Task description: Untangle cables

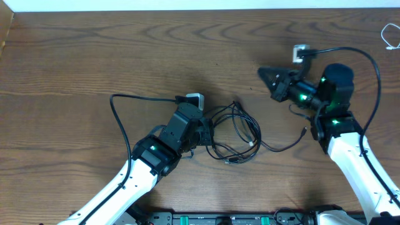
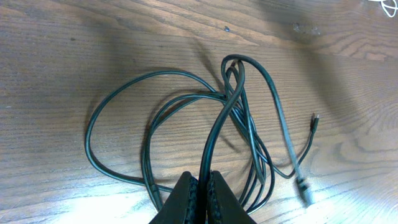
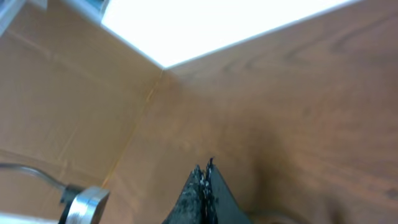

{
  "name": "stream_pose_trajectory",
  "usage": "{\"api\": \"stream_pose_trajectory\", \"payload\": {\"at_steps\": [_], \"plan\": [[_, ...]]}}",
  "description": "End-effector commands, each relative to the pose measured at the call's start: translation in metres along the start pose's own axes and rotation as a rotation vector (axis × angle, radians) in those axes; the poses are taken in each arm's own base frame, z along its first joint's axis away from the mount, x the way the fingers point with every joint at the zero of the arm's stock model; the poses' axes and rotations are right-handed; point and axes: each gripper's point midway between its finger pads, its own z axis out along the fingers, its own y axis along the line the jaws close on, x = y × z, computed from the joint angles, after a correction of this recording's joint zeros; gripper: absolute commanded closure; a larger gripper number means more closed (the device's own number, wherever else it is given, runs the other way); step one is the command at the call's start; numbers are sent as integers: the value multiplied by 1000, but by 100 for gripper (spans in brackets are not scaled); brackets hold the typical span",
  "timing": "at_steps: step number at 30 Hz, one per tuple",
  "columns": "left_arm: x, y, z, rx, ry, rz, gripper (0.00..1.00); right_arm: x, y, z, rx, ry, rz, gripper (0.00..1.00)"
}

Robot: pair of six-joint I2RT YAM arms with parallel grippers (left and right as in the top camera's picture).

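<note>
Black cables (image 1: 234,134) are seen as one loose tangle on the wooden table (image 1: 94,56), a little right of centre, on the near half. Several loops are overlapped and crossed. One strand is trailed out to the right and ends in a small dark plug (image 2: 315,118) lying flat on the wood, apart from the main knot. A second, light grey plug (image 2: 303,190) is noted at the near right edge of the tangle.

Left gripper (image 1: 205,132): placed at the left side of the tangle. In the left wrist view the fingers (image 2: 186,196) are pressed together, with one black strand pinched between the tips; that strand is run up from the tips to a tight bend at the far side of the loops.

Right gripper (image 1: 262,71): held to the far right of the tangle, well apart from it, pointed left. In the right wrist view its fingers (image 3: 214,186) are pressed together with nothing between them.

White cord (image 1: 390,34): found at the far right edge of the table, well apart from the black cables and from both grippers.
</note>
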Motion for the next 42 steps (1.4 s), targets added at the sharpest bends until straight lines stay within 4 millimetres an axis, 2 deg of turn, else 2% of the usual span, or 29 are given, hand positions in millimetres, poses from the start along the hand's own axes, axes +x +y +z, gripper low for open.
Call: {"api": "stream_pose_trajectory", "payload": {"at_steps": [1,2,4,6,9,10,14,15,17,21,23,26,29,31,32,33,35,37,39,42], "plan": [[-6,-3,-3,7,-17,19,92,26,-1,5,23,90,-38,87],[-3,-17,-5,80,0,113,92,38,-36,0,207,107,26,80],[-1,-46,-13,239,11,250,92,50,-64,-10,359,130,78,78],[-1,-70,-24,367,-1,338,92,65,-81,-19,458,168,117,76],[-7,-81,-33,417,-40,365,92,87,-85,-27,488,258,128,72],[-9,-83,-35,422,-50,368,92,101,-86,-30,504,308,153,64],[-12,-85,-36,432,-57,338,92,138,-82,-30,510,435,157,51],[-17,-89,-38,447,-76,319,92,150,-82,-30,514,466,159,48],[-28,-98,-45,481,-123,296,92,160,-87,-32,543,487,159,37],[-68,-108,-78,557,-262,165,92,167,-107,-41,662,464,210,33],[-79,-111,-93,591,-306,141,92,169,-108,-41,665,467,219,32],[-91,-122,-129,699,-369,145,92,171,-111,-39,670,471,230,27],[-98,-126,-157,752,-430,154,92,171,-114,-36,678,455,267,27],[-95,-124,-159,740,-429,168,92,170,-113,-33,663,452,271,27],[-91,-120,-154,717,-407,169,90,170,-110,-29,633,455,276,27],[-84,-109,-139,661,-356,151,79,171,-103,-22,582,462,277,28],[-75,-91,-119,570,-294,103,66,172,-92,-12,498,478,262,33],[-65,-56,-93,389,-239,19,53,174,-77,-1,403,496,254,39],[-60,-23,-79,222,-229,-36,46,175,-71,9,361,497,231,39],[-55,19,-71,15,-239,-119,42,175,-73,21,360,472,232,42]]}}
